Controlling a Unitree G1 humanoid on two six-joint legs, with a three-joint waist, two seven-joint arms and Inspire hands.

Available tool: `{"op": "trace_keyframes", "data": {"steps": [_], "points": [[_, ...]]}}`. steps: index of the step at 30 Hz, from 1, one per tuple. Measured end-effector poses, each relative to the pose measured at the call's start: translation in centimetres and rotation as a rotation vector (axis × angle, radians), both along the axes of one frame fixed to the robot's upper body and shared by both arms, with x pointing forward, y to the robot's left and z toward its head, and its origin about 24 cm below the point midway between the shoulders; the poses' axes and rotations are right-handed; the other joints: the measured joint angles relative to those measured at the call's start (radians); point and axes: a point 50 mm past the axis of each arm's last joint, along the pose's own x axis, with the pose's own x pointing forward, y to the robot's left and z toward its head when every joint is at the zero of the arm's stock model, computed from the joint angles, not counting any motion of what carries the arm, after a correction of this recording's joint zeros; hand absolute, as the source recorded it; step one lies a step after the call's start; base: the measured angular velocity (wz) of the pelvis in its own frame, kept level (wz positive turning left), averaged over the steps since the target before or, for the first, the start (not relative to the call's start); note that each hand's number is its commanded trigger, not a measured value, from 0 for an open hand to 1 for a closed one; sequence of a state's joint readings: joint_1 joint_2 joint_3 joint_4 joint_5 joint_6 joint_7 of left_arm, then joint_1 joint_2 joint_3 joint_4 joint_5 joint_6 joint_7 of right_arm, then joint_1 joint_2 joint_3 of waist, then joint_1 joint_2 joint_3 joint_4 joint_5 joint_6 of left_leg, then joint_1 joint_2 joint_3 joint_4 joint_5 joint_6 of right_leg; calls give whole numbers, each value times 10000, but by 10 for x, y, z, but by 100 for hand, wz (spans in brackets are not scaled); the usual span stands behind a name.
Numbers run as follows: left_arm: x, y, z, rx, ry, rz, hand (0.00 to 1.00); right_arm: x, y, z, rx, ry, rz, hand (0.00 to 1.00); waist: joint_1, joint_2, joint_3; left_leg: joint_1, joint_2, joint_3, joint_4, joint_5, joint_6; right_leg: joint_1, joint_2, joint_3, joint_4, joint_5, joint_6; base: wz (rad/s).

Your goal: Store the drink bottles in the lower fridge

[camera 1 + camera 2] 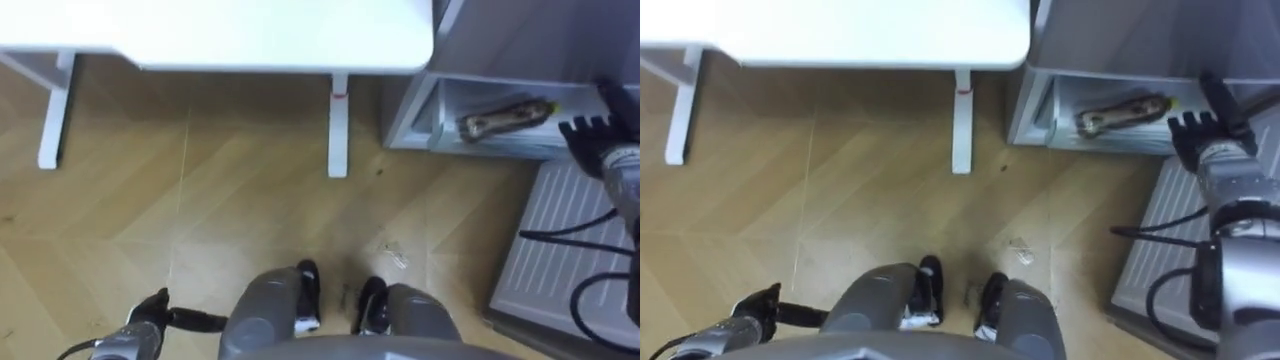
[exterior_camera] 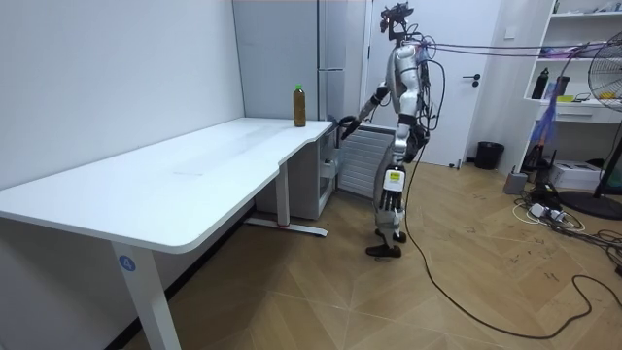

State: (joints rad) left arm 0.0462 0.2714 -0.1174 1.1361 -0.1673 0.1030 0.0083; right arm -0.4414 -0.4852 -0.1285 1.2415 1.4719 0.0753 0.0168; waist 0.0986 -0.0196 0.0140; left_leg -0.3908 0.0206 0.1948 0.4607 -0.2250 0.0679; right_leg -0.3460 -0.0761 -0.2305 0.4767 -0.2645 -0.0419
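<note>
A brown plastic bottle [image 1: 505, 115] is laid in the open grey lower fridge [image 1: 408, 112]. A green-capped brown bottle [image 2: 299, 105], left on the white counter [image 2: 194, 167], must be fetched next. The right robot hand [image 1: 585, 132] is spread, empty, and the left robot hand's [image 1: 150, 308] state cannot be told.

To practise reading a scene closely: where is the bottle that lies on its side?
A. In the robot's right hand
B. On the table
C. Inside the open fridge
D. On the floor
C: the bottle lies on its side inside the open fridge, and the right hand is next to it without holding it.
</note>
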Motion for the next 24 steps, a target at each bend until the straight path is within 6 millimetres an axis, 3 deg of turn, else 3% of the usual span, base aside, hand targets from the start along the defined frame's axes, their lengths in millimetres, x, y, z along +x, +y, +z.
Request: {"op": "trace_keyframes", "data": {"steps": [1,2,6,10,16,24], "points": [[-4,0,-1,-65,58,214,0,-8,6,-10,10,156,195,0,-52,-8,-56,351,0,9,-240,14,-23,381,78,37,-358,88,32,-8],[-5,0,-1,-114,74,328,0,-13,9,-16,5,312,323,0,-96,-10,-64,563,-5,11,-366,21,-34,613,96,13,-532,116,47,-3],[-9,-1,-2,-236,-43,575,0,-61,28,-58,-63,1748,1358,0,-198,-20,-178,1515,-31,35,-1035,49,-85,1727,268,-5,-1518,348,132,-2],[-23,-2,-3,-344,-32,1023,0,-109,42,-85,306,2758,1758,0,-305,-31,-175,2332,-144,69,-1590,80,-131,2372,255,61,-1799,373,162,-8],[-46,-2,-4,-272,16,1800,0,-148,67,-106,489,3631,2916,0,-703,-126,-147,3125,-159,179,-2011,104,-195,3186,350,72,-2446,484,219,-6],[-56,-8,-7,-219,-119,2593,0,-184,86,-121,649,4795,3869,0,-788,-1,-114,3622,-172,190,-2324,96,-205,3662,497,313,-2762,653,259,-5]]}}
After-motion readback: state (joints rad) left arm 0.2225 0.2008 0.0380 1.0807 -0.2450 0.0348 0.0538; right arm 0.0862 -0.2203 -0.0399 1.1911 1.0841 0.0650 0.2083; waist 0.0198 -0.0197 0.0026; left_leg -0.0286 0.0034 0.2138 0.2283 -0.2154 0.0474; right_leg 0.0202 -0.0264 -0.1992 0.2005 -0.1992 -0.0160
